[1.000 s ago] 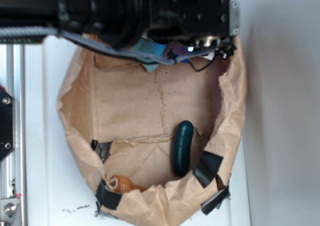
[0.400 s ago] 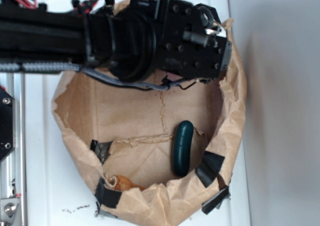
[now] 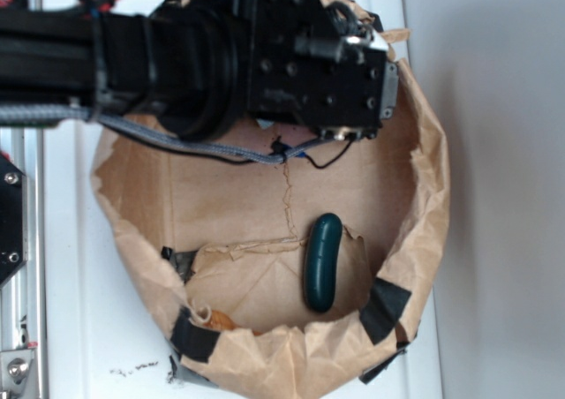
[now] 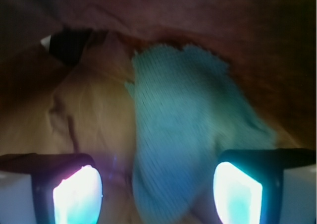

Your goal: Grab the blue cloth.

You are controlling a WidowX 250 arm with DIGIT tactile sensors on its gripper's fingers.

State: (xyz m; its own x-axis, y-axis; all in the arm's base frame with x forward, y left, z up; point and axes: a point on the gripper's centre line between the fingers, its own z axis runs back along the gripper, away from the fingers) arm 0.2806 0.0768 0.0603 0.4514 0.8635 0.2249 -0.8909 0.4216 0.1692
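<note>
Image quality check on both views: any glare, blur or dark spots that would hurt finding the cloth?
Wrist view: dim and soft, blue cloth slightly blurred but its weave shows; the two fingertips of the open pincer glow overexposed. Exterior view: slightly soft and evenly lit, but the arm hides the cloth; the green oblong in the paper bag shows a mild sheen.

Exterior looks straight down on the paper bag (image 3: 424, 205); wrist peers close inside it.
</note>
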